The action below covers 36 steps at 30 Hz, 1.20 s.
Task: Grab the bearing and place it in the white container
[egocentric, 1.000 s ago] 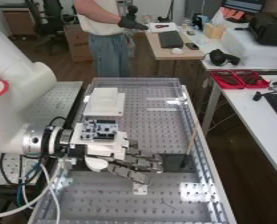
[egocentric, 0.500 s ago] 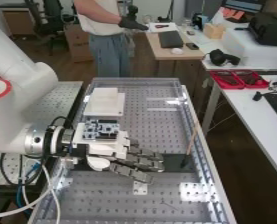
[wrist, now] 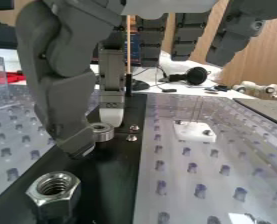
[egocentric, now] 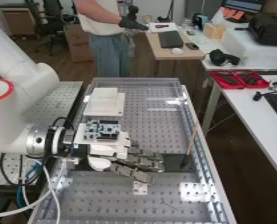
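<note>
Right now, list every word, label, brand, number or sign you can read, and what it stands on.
None can be read.
Circuit board on the robot hand: any print too small.
Bearing, large nut: no legible marking.
White container: no legible marking.
Orange notes: too small to read.

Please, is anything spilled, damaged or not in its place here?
Nothing clearly stands out: the bearing lies on the black strip near two small metal pieces, and I see no spill or damage.
</note>
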Each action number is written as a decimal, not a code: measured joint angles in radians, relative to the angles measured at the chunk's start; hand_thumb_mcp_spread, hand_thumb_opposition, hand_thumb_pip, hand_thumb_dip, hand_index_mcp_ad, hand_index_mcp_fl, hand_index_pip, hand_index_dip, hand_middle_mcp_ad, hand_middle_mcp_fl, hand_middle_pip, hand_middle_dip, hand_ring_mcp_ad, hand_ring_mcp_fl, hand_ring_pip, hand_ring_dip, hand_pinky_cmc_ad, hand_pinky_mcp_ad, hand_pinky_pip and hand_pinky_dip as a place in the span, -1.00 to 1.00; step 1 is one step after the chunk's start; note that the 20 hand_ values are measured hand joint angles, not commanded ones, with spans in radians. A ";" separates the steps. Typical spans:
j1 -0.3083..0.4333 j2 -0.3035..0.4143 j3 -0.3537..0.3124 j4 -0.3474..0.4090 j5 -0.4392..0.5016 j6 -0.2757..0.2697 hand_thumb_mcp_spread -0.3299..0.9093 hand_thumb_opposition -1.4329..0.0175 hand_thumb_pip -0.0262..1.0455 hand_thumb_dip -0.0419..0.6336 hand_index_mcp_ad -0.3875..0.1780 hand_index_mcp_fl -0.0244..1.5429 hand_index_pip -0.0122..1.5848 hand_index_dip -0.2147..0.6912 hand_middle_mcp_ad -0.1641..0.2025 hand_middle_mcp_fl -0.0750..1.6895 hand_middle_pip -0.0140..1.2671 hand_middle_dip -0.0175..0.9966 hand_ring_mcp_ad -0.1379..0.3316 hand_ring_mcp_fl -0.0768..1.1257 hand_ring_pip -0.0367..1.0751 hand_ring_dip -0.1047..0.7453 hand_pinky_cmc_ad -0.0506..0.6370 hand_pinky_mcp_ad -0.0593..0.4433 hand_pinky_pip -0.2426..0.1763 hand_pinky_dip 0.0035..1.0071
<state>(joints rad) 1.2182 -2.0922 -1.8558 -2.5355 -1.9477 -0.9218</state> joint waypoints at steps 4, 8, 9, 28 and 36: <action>-0.001 0.000 0.004 -0.004 -0.001 -0.002 0.38 -0.19 -0.13 -0.08 -0.08 -0.63 0.55 0.17 0.20 -0.91 -0.75 -0.69 0.08 -0.87 -0.78 -0.77 0.16 0.17 -0.34 -0.73; -0.003 0.000 0.007 -0.011 -0.004 -0.005 0.38 -0.19 -0.13 -0.08 -0.09 -0.60 0.55 0.17 0.20 -0.91 -0.75 -0.69 0.09 -0.87 -0.78 -0.77 0.16 0.17 -0.34 -0.73; -0.004 0.000 0.007 -0.013 -0.006 -0.008 0.38 -0.19 -0.13 -0.08 -0.09 -0.60 0.55 0.17 0.20 -0.91 -0.75 -0.69 0.08 -0.87 -0.78 -0.77 0.16 0.17 -0.34 -0.73; -0.012 -0.006 0.016 -0.025 -0.002 -0.018 0.38 -0.19 -0.13 -0.08 -0.09 -0.59 0.55 0.17 0.19 -0.91 -0.75 -0.69 0.08 -0.87 -0.78 -0.77 0.16 0.17 -0.34 -0.73; -0.012 -0.010 0.020 -0.027 -0.005 -0.017 0.37 -0.18 -0.13 -0.06 -0.09 -0.58 0.55 0.17 0.19 -0.91 -0.75 -0.69 0.08 -0.87 -0.78 -0.77 0.15 0.17 -0.34 -0.73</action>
<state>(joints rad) 1.2058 -2.1025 -1.8353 -2.5625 -1.9525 -0.9384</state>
